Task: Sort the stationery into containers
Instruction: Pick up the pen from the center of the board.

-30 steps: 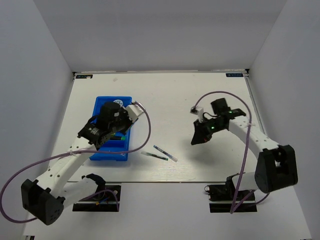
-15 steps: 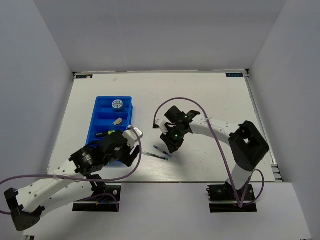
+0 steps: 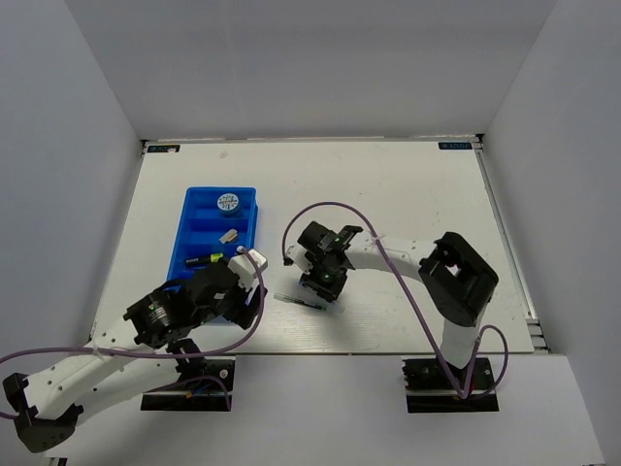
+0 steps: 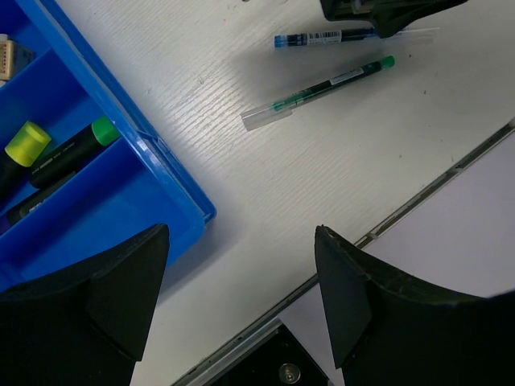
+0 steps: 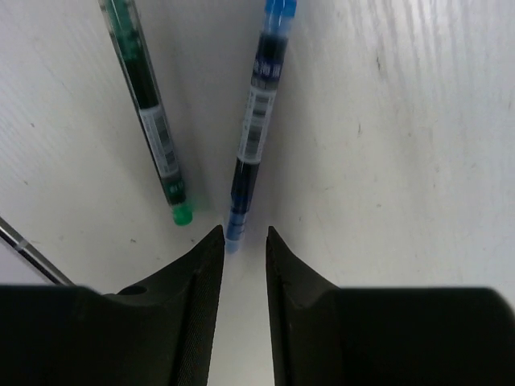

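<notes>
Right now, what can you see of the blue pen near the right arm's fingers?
The blue pen is thin, with a clear barrel, blue ink, a blue end and a white barcode label. It lies flat on the white table, beside the green pen but apart from it. One end reaches the narrow gap between the right gripper's fingers, which are not closed on it.

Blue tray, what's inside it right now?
A patterned roll at the far end, a whitish eraser next, then markers with yellow and green ends. The left arm covers the tray's near end from above.
</notes>
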`<state>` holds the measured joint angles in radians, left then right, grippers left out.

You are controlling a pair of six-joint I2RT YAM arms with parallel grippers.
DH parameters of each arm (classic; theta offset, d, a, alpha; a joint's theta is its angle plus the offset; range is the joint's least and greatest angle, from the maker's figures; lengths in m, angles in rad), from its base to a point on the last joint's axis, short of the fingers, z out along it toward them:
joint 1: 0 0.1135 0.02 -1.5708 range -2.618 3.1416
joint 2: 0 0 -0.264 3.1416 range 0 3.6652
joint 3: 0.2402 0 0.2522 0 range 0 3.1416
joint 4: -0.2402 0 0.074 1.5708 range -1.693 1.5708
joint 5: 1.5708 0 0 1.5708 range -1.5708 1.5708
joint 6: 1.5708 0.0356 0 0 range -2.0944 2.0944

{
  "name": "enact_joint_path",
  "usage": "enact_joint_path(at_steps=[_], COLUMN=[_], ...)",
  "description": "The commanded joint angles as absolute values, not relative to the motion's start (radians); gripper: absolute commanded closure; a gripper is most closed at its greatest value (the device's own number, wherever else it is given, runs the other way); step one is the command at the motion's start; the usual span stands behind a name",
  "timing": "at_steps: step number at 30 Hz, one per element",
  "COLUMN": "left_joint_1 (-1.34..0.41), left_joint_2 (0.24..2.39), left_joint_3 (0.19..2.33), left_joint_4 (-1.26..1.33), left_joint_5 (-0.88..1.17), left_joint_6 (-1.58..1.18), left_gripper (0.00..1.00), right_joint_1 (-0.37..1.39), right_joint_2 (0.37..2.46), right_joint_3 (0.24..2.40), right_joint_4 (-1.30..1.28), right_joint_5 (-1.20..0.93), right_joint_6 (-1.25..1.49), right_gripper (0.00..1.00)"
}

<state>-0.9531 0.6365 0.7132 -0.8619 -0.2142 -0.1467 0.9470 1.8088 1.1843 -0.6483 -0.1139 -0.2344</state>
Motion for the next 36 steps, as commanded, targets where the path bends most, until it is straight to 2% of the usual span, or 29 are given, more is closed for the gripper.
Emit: enact_joint_path(at_steps=[1,17,19,21,22,28,32,33,35,36], left_joint_1=[-0.959,-0.957,-0.959,-0.959,-0.959,-0.96,-0.959,-0.957,-0.959,-0.957], left_joint_2=[0.603,0.557,0.56,0.56,0.561,0.581,0.604,0.612,0.612,0.612], left_joint_3=[0.719,0.768,0.778,0.79,0.801,0.885,0.971,0.988,1.037,1.046], left_joint_4=[-0.89,-0.937,-0.943,-0.948,-0.946,-0.943,-0.94,-0.939,-0.93,-0.927], left_joint_5=[-0.228,-0.221,-0.224,-0.225,-0.224,-0.196,-0.135,-0.126,-0.088,-0.081], left_joint_6=[-0.166,-0.17,-0.17,-0.164,-0.163,-0.143,-0.126,-0.12,-0.12,-0.118], left_gripper=[0.17,0.17,0.17,0.17,0.17,0.17,0.17,0.17,0.17,0.17], right_joint_1=[0.962,0.999,1.0,1.002,1.0,0.996,0.996,0.996,0.997,1.0], right_joint_2=[1.845,1.97,1.976,1.979,1.977,1.956,1.96,1.967,2.009,2.046], right_joint_3=[1.256,1.293,1.266,1.243,1.229,1.255,1.457,1.6,1.716,1.911], right_joint_4=[-0.646,-0.646,-0.631,-0.624,-0.618,-0.64,-0.748,-0.823,-0.879,-0.969], right_joint_5=[-0.08,-0.049,-0.043,-0.029,-0.025,-0.035,-0.092,-0.124,-0.187,-0.208], right_joint_6=[-0.218,-0.199,-0.198,-0.202,-0.202,-0.227,-0.291,-0.305,-0.336,-0.344], right_gripper=[0.69,0.66,0.71,0.86,0.98,1.0,1.0,1.0,1.0,1.0])
